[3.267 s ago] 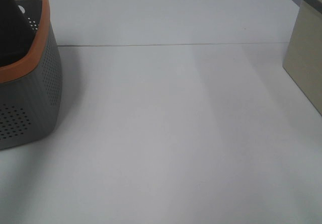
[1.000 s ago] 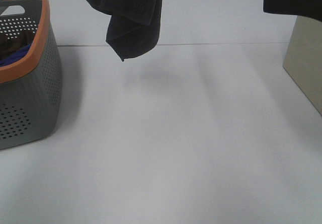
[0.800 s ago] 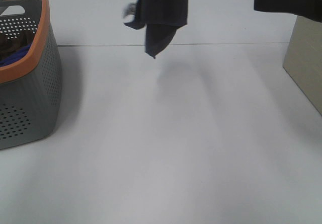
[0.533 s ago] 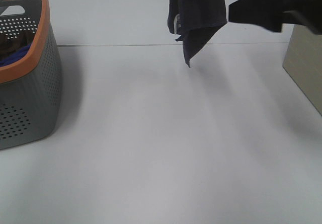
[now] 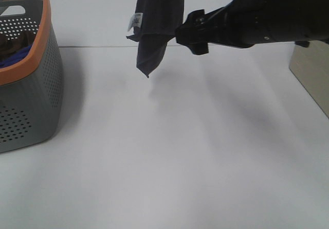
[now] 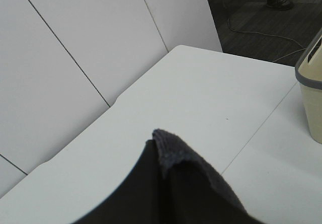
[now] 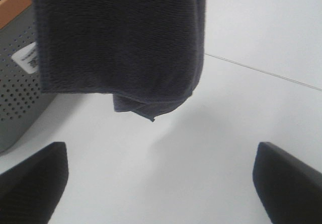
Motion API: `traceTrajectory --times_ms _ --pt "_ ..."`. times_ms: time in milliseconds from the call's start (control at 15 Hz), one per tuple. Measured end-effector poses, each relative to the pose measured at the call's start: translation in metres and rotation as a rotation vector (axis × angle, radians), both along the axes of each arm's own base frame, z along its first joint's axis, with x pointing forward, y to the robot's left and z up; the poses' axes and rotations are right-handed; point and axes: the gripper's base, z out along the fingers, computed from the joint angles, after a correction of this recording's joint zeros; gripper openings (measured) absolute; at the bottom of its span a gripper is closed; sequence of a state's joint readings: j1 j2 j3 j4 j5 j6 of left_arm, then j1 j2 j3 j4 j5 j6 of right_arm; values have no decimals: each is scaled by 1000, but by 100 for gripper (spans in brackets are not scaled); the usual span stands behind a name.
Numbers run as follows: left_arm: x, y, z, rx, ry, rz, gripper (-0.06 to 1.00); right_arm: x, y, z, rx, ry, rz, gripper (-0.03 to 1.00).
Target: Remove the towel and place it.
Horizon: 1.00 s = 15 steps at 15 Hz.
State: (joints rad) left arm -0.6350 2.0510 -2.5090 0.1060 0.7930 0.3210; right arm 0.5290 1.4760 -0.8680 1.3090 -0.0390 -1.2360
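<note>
White tabletop (image 5: 164,162), a dark navy-charcoal terry towel (image 5: 157,23) hanging above it at upper centre.
Grey perforated plastic basket with an orange rim (image 5: 31,95) sits at the left edge, a beige bin (image 5: 311,74) at the right edge. From the upper right a black right arm (image 5: 267,20) reaches across, the right gripper (image 7: 161,181) spread wide and empty, just beside the towel. The towel dangles clear of the table, pinched in the closed left gripper, with a small white tag (image 5: 135,22) on its left edge.

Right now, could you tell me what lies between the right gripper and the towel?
Nothing: the right wrist view shows only bare table between right gripper and towel.
</note>
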Motion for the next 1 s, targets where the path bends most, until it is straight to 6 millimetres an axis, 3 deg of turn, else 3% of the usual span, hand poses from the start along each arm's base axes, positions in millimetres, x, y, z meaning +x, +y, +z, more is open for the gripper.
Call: traceTrajectory --times_ms 67,267,667,1000 --pt "0 0 0 2 2 0 0 2 21 0 -9 -19 31 88" --pt "0 1 -3 21 28 7 0 11 46 0 -11 -47 18 87" --pt "0 2 -4 7 50 23 0 24 50 -23 -74 -37 -43 84" --pt "0 2 -4 1 54 25 0 30 46 -21 -168 -139 -54 77"
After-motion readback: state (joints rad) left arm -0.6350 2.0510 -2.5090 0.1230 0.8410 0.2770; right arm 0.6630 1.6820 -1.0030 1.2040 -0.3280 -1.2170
